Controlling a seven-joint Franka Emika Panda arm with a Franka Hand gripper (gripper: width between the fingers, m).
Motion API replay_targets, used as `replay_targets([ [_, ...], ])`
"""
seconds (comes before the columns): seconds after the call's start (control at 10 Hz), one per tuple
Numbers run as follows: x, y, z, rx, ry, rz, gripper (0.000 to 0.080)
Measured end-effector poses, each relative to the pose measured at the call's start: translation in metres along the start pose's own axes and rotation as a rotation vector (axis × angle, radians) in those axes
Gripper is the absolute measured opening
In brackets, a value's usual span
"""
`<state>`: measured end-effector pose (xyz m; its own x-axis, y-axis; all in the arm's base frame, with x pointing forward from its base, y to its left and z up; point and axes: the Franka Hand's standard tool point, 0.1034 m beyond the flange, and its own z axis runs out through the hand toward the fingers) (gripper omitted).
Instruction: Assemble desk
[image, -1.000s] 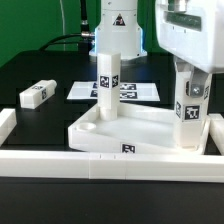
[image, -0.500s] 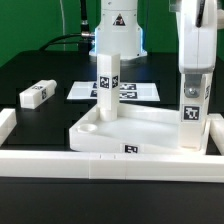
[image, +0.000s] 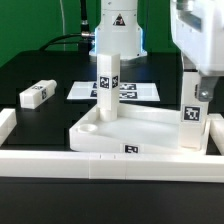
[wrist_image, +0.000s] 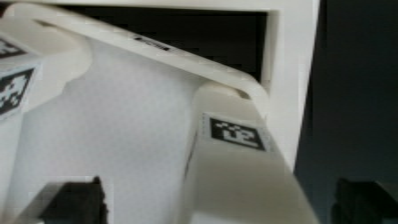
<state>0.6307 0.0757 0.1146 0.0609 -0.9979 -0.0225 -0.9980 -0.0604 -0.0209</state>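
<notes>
- The leg (image: 192, 122) stands upright in the corner of the tabletop (image: 140, 128) on the exterior view's right. Its long axis is vertical and its tag faces the camera.
- The gripper (wrist_image: 217, 205) hangs straight over that leg and straddles its upper part, so the leg lies directly below and between the fingers (wrist_image: 71, 202).
- The jaws stand wide apart. In the wrist view each dark fingertip shows clear of the leg's sides, so nothing is held and, as far as I can tell, nothing is touched.
- A far leg (image: 108, 82) stands upright in the tabletop's back corner on the exterior view's left.
- A loose leg (image: 35, 95) lies flat on the table (image: 50, 65), well apart on the exterior view's left, its long axis slanting away from the camera.
- Judgement: the coming move probably calls for a straight lift along the leg's vertical axis, since any sideways drift could tip it.
- Whether the leg is fully seated in its corner I cannot tell.
</notes>
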Motion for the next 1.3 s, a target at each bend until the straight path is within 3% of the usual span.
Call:
replay_targets([
  [0.1,-0.0009,-0.0044,-0.0016,0.020,0.005,-0.131,0.0648],
  [0.8,0.0028,-0.0054,-0.0018,0.022,0.018,-0.684,0.0649],
  [1.3,0.0042,-0.0044,-0.0006,0.008,0.039,-1.014,0.0649],
])
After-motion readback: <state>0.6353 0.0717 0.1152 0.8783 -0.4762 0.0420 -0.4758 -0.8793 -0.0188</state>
